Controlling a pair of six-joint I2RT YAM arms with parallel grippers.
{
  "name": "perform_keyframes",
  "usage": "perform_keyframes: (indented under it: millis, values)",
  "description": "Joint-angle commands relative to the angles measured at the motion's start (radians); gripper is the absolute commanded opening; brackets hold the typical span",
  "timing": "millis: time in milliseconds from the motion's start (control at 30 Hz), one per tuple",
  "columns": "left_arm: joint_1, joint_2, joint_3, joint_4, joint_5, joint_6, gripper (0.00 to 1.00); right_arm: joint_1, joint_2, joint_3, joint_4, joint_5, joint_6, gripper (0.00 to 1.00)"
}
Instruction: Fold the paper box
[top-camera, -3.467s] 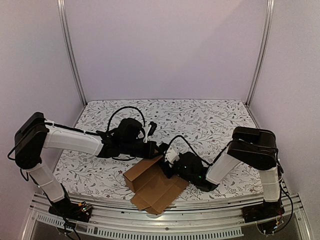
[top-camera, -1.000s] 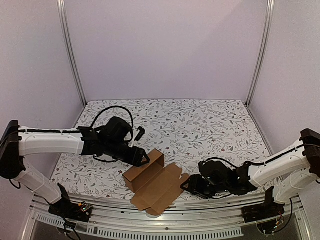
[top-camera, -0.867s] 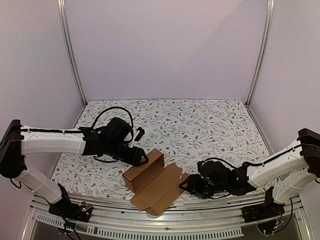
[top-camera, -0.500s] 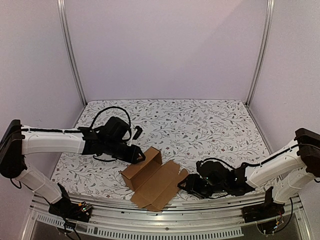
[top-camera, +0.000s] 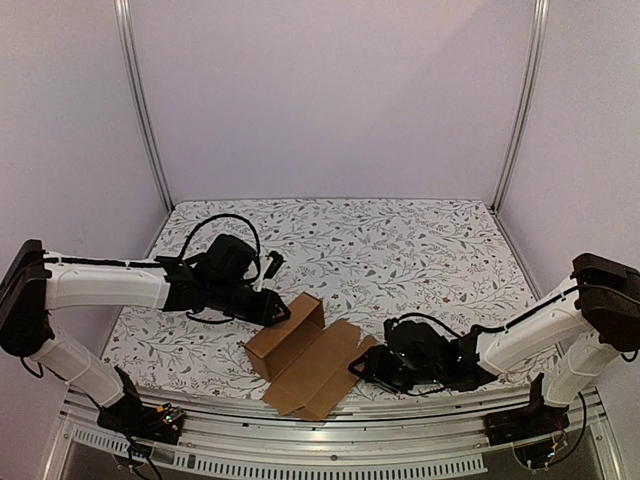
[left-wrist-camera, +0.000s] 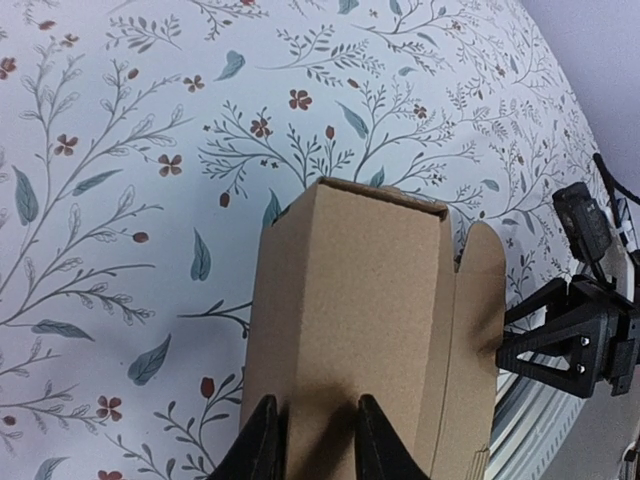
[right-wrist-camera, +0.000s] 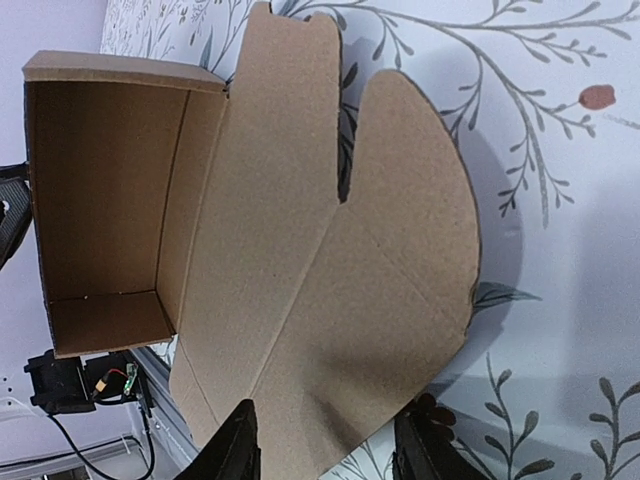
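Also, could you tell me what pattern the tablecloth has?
The tablecloth is white with grey-green leafy vines and red flowers; clearest in the left wrist view.

Straight ahead of the left gripper (left-wrist-camera: 315, 402), a brown cardboard box (left-wrist-camera: 360, 290) lies on the flowered cloth (left-wrist-camera: 120, 200). Its near end shows between the slightly parted fingers (left-wrist-camera: 262, 450), and whether they pinch it is unclear. Off to the right, past the box, stands black framework of the other arm (left-wrist-camera: 570, 345).

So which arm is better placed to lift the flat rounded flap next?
Right, probably. The right fingers sit spread at the edge of the flat flap of the paper box. The left fingers are at its upright wall, better suited to steadying it.
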Motion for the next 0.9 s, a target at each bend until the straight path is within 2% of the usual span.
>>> perform_keyframes:
  millis: [0,400,467,567,667,867]
  values:
    - [0.022,0.014,-0.041,-0.035,-0.006,-0.001,0.24,-0.007,0.047,0.010,0.041,0.034,-0.001,0.43]
    - [0.026,0.007,-0.046,-0.029,0.007,-0.002,0.23,-0.021,0.059,0.017,0.095,0.077,-0.036,0.10]
    - [0.026,-0.002,-0.048,-0.030,0.009,-0.001,0.24,-0.023,0.047,0.021,0.095,0.081,-0.050,0.01]
    - [0.025,-0.023,-0.047,-0.040,0.008,0.001,0.26,-0.027,0.030,0.024,0.092,0.085,-0.074,0.00]
    - [0.027,-0.052,-0.045,-0.053,0.004,-0.005,0.34,-0.034,-0.001,0.036,0.060,0.086,-0.106,0.00]
    - [0.029,-0.164,-0.041,-0.093,-0.042,-0.017,0.53,-0.050,-0.109,0.120,-0.158,0.089,-0.250,0.00]
